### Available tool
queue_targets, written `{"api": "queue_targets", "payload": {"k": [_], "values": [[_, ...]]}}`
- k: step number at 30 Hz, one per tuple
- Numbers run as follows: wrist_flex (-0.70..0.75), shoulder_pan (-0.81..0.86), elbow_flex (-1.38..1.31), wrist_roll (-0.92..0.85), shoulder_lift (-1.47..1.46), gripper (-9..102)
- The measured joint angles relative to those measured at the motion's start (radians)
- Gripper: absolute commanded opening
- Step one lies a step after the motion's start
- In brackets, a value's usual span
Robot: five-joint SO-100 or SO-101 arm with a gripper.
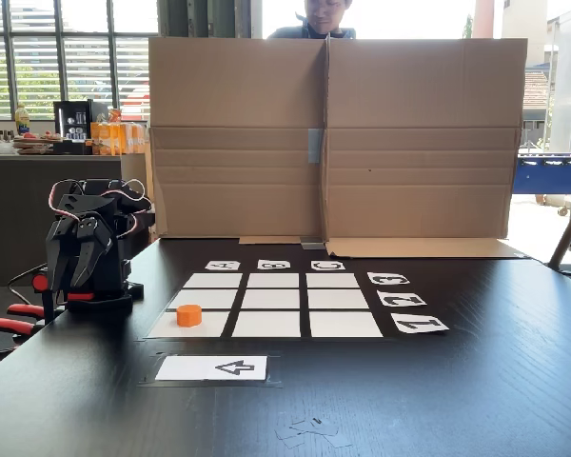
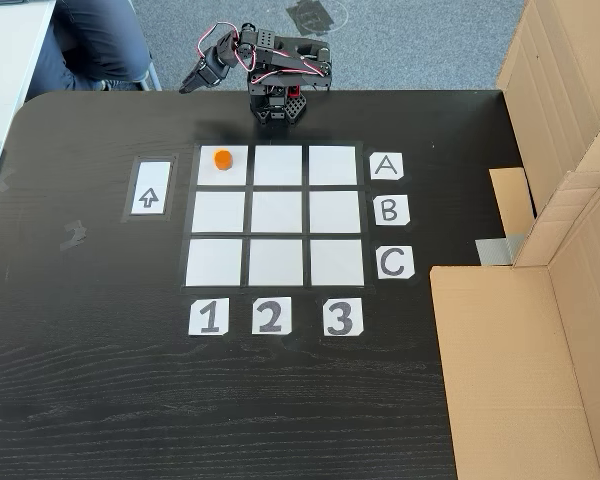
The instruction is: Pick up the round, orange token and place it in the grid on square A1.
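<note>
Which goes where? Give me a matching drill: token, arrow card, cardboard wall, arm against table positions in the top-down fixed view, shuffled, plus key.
All positions as seen in the top-down fixed view.

Things:
1. token
2. arrow card
3. cardboard wall
4. arm

Places:
a. along the right edge of the table
b. left of the grid, outside it
c. top-left cell, row A, column 1
d. beyond the top edge of the grid, folded up

Pairs: 1-c, 2-b, 3-a, 4-d
</note>
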Motion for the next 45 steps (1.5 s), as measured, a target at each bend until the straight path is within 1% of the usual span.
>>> {"api": "queue_targets", "payload": {"k": [6, 19, 23, 29, 45], "values": [[0.000, 0.025, 0.064, 0.000, 0.035, 10], [0.000, 0.097, 0.094, 0.000, 0.100, 10], [0.049, 0.112, 0.098, 0.000, 0.137, 9], [0.095, 0.118, 0.101, 0.000, 0.138, 9], [0.097, 0.118, 0.104, 0.000, 0.141, 7]]}}
